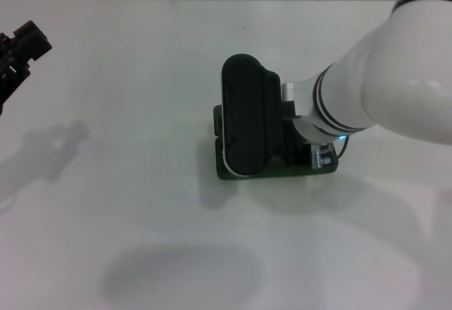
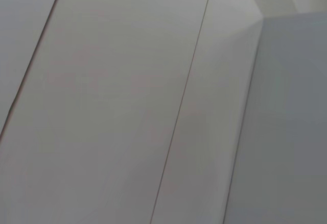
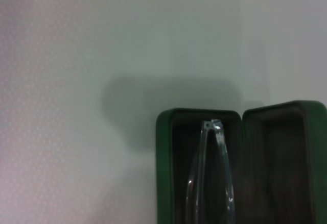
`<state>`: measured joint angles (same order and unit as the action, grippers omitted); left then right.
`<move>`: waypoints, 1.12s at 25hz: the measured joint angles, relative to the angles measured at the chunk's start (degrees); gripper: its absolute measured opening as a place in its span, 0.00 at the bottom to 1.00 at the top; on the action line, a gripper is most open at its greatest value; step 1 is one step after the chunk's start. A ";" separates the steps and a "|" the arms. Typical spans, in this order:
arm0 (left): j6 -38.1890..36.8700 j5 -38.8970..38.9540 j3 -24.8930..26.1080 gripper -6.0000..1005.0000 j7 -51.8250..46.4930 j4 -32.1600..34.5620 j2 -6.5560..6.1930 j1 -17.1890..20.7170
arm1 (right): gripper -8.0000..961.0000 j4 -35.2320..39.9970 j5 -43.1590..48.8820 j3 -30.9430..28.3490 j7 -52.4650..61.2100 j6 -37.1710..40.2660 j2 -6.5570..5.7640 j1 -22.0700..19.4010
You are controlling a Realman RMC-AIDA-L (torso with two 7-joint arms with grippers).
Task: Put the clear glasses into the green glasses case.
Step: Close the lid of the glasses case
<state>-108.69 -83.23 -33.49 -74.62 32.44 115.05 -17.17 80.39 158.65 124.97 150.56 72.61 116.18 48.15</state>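
The right gripper (image 1: 247,116) hides most of the open green glasses case (image 3: 164,173) mid-table; the clear glasses (image 3: 209,183) seem inside. I cannot tell its grip. The left gripper (image 1: 21,49) waits by the white table's (image 1: 106,204) left edge.

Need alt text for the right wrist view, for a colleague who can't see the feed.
The green glasses case lies open on a white table, showing its dark lining. The clear glasses sit folded in one compartment; the other is empty. No gripper fingers show.

Green glasses case (image 1: 227,171) mostly behind right claw (image 1: 244,116).
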 joint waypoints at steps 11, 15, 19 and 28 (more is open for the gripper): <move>-0.03 0.09 -0.35 0.17 0.00 0.00 0.08 0.04 | 0.27 8.73 0.57 0.02 -0.44 1.04 0.00 -6.03; -0.04 0.12 -0.31 0.17 0.00 0.00 0.08 0.04 | 0.27 11.06 0.39 0.08 -0.71 1.62 0.00 -7.63; -0.07 0.15 -0.32 0.17 0.00 0.09 0.06 0.03 | 0.27 14.63 0.18 0.10 -1.47 1.61 0.00 -10.62; -0.09 0.24 0.00 0.17 -0.50 0.40 -0.46 -1.99 | 0.27 22.60 -1.97 -2.67 -5.66 -4.32 -0.20 -20.35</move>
<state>-108.78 -82.99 -33.49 -75.11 32.84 114.59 -19.16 102.99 156.68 122.29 144.90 68.29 115.98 27.80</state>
